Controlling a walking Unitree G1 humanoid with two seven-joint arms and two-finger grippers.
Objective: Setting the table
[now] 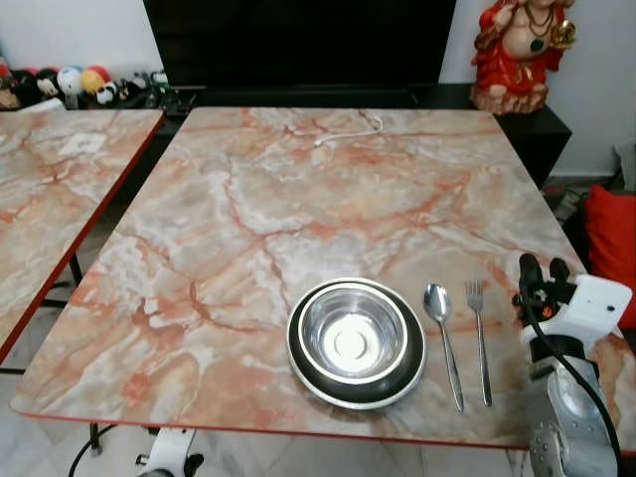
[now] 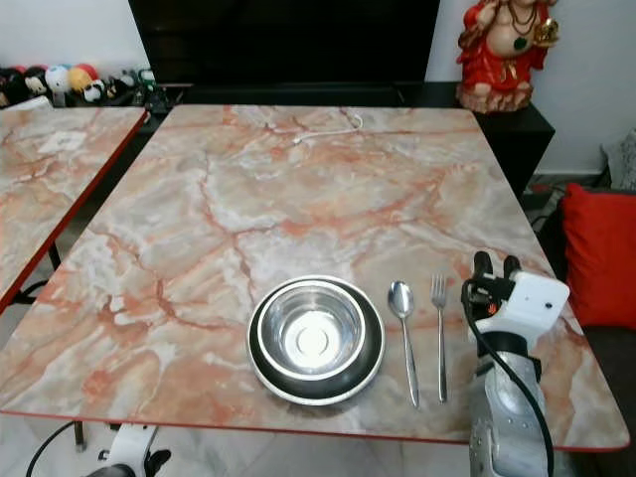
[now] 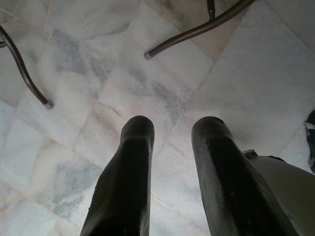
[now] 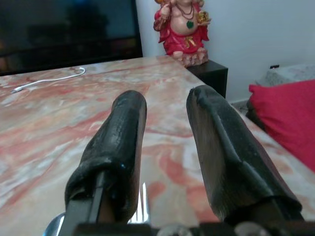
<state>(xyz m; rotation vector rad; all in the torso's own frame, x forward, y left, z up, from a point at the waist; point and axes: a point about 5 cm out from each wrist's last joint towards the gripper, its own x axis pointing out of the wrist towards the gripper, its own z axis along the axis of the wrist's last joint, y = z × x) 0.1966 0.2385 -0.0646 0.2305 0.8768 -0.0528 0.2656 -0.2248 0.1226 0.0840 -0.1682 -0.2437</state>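
Right end effector (image 1: 545, 268) open, empty, beside fork (image 1: 480, 338); spoon (image 1: 442, 338), bowl (image 1: 353, 338) leftward. Left end effector (image 3: 172, 129) open.

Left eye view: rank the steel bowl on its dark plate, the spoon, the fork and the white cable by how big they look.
1. Round steel bowl, clearly largest.
2. Silver spoon and silver fork: alike in length, no ranking.
3. Thin white cable looks smallest, but it lies far across the marble table, so that is unsure.
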